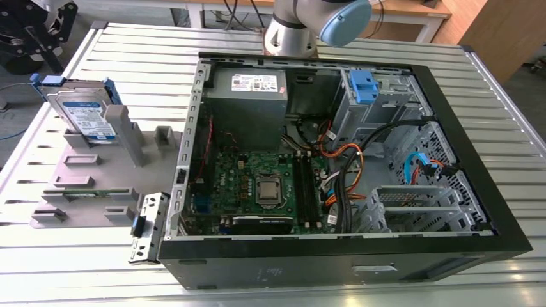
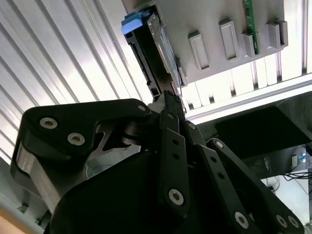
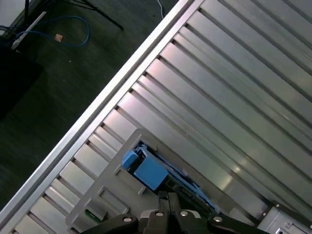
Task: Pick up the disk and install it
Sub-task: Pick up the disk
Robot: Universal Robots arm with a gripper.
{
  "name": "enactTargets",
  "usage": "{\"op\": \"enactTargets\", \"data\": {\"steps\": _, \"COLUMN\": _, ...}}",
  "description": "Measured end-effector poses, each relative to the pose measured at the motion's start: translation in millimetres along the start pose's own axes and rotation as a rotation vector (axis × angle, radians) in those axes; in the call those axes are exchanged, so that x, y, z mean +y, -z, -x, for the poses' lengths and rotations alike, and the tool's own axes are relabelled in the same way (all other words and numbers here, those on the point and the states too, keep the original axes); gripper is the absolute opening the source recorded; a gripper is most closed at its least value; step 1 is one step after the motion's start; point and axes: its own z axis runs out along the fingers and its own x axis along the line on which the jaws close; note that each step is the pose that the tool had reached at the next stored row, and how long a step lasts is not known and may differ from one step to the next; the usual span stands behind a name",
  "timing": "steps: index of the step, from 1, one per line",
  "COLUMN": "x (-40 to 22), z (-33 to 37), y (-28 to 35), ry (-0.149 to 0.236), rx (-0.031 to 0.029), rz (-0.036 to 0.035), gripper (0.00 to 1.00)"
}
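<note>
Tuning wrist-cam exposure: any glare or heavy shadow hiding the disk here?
Second wrist view: table slats glare near white, gripper is a dark mass, disk shows edge-on in shade. First wrist view: soft sheen on the slats, the disk's blue rail evenly lit. Exterior view: even light, no glare on the disk, computer case interior partly shadowed.

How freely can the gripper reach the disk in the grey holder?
Probably yes: the disk stands on edge in the holder, its top edge uncovered, and nothing shows between it and the gripper close by.
</note>
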Motion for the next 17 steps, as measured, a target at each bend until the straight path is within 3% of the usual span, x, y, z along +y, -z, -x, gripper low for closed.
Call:
{"op": "enactTargets", "data": {"steps": 9, "x": 0.0, "z": 0.0, "y": -0.2, "ry": 0.103, "rx": 0.0045, "rz": 0.0025, "gripper": 0.11}}
{"op": "enactTargets", "data": {"steps": 17, "x": 0.0, "z": 0.0, "y": -0.2, "ry": 0.107, "rx": 0.0048, "rz": 0.0026, "gripper": 0.11}}
